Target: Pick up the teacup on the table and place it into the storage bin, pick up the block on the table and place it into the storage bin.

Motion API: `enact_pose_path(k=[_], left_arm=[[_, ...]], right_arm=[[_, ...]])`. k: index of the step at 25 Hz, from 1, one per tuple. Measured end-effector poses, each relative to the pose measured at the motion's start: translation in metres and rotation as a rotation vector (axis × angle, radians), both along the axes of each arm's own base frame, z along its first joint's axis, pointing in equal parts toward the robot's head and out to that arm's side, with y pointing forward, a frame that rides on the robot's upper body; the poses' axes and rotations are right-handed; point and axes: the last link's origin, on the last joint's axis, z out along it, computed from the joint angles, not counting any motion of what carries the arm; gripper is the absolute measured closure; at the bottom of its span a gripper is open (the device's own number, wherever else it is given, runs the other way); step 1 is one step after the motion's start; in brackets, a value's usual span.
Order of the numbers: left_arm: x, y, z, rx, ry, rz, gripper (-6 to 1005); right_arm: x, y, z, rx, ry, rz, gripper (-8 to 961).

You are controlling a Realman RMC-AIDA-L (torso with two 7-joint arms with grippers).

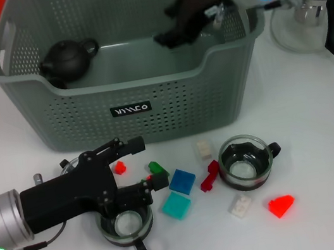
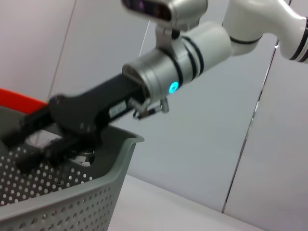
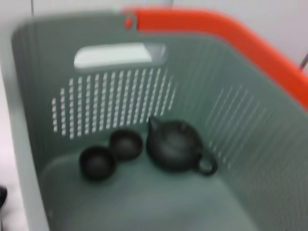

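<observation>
The storage bin (image 1: 149, 96) stands open-topped; its right half of floor is bare. A dark teapot (image 1: 68, 58) and two small dark cups (image 3: 111, 153) occupy its left end, and the right gripper (image 1: 184, 19) reaches over its right rim. Before the bin, the left gripper (image 1: 125, 183), three glass teacups (image 1: 245, 163) and scattered blocks (image 1: 179, 192) crowd the table (image 1: 333, 200); narrow gaps separate them.

Black right gripper (image 1: 184, 19) blurred over the grey-green perforated plastic storage bin (image 1: 152, 111) (finger state unreadable); glass teacup (image 1: 127, 226) half hidden under left gripper (image 1: 139, 178).
</observation>
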Motion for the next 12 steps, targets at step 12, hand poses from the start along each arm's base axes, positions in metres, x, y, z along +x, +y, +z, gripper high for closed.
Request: enact_pose_path(k=[12], left_arm=[[-0.002,-0.002,0.0,-0.001,0.001,0.006,123]], right_arm=[[-0.03,-0.029,0.065,0.009,0.276,0.094,345]])
